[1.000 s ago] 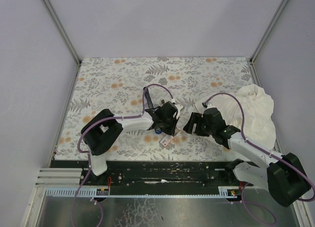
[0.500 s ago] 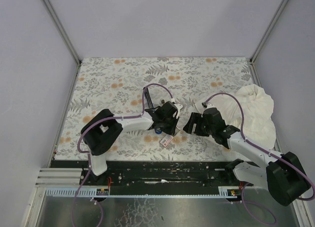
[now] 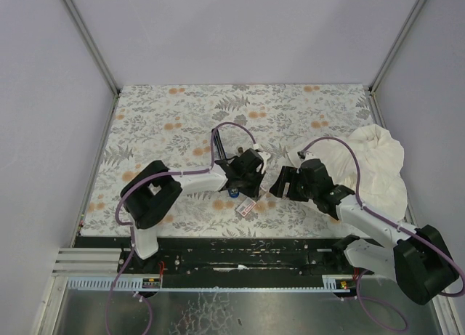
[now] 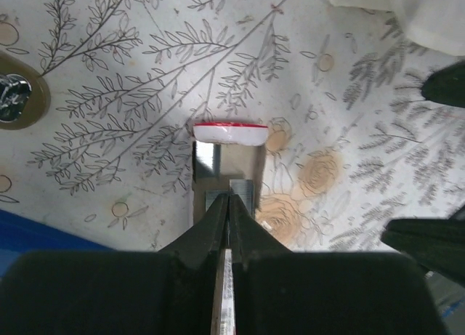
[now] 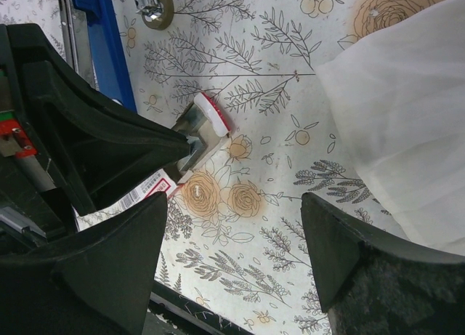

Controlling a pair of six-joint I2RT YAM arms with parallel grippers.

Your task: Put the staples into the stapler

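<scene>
The staples' grey-tan tray [image 4: 225, 168], with a white, red-edged end and grey staple strips [image 4: 245, 193] in it, lies on the floral mat. My left gripper [image 4: 230, 198] is shut, its tips resting on the strips; whether a strip is pinched does not show. The staples' white box [image 5: 147, 191] with the pink-red label lies under that gripper, near the front edge [image 3: 245, 207]. The blue stapler [image 5: 109, 55] lies just left of the tray [image 4: 33, 232]. My right gripper [image 5: 240, 255] hangs open over bare mat to the right of the tray [image 3: 280, 182].
A crumpled white cloth [image 3: 378, 168] lies at the right side of the mat [image 5: 407, 95]. A long brownish object with a metal part lies on the mat beyond the stapler. The black rail [image 3: 240, 251] runs along the front edge.
The left jaws opened a little and closed again over the tray. The right gripper stayed where it was.
</scene>
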